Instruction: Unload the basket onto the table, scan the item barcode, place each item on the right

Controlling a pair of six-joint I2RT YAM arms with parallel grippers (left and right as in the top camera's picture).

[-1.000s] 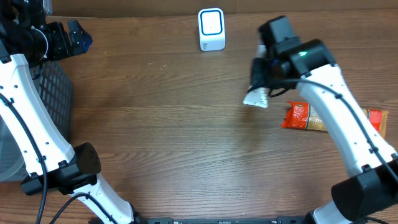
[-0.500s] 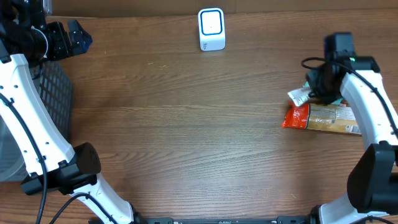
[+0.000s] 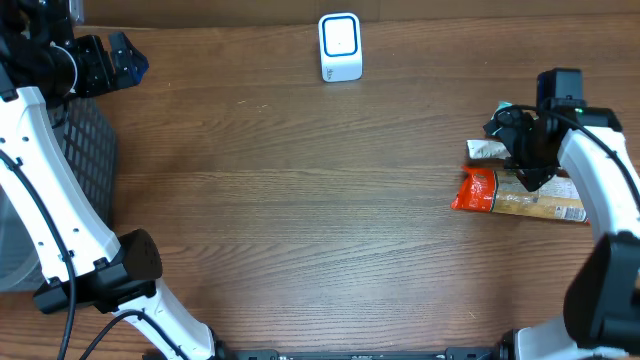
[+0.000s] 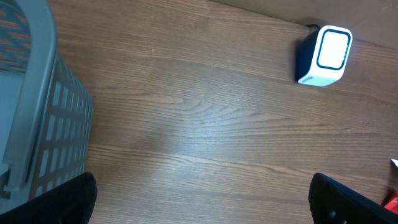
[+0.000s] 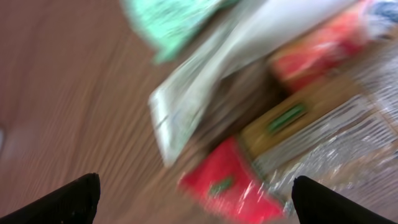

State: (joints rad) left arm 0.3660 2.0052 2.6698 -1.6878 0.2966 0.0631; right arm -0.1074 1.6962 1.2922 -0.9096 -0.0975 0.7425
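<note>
The scanner (image 3: 340,47) is a small white box with a blue-edged face, standing at the table's far edge; the left wrist view shows the scanner (image 4: 324,56) at upper right. A white and green packet (image 3: 485,149) lies at the right, touching a red and gold packet (image 3: 497,193). My right gripper (image 3: 527,170) hovers over both, open and holding nothing. Its wrist view is blurred: the white packet (image 5: 205,93) is above, the red packet (image 5: 233,186) lies between the spread fingers of the right gripper (image 5: 196,199). My left gripper (image 3: 110,62) is open at far left, over bare wood (image 4: 202,199).
A grey slatted basket (image 3: 88,150) stands at the left edge, under the left arm, and fills the left side of the left wrist view as the basket (image 4: 37,124). Cardboard runs along the table's back edge.
The right gripper carried the white packet from mid-table to the right, set it down beside the red packet, and opened. The left arm has not moved.
</note>
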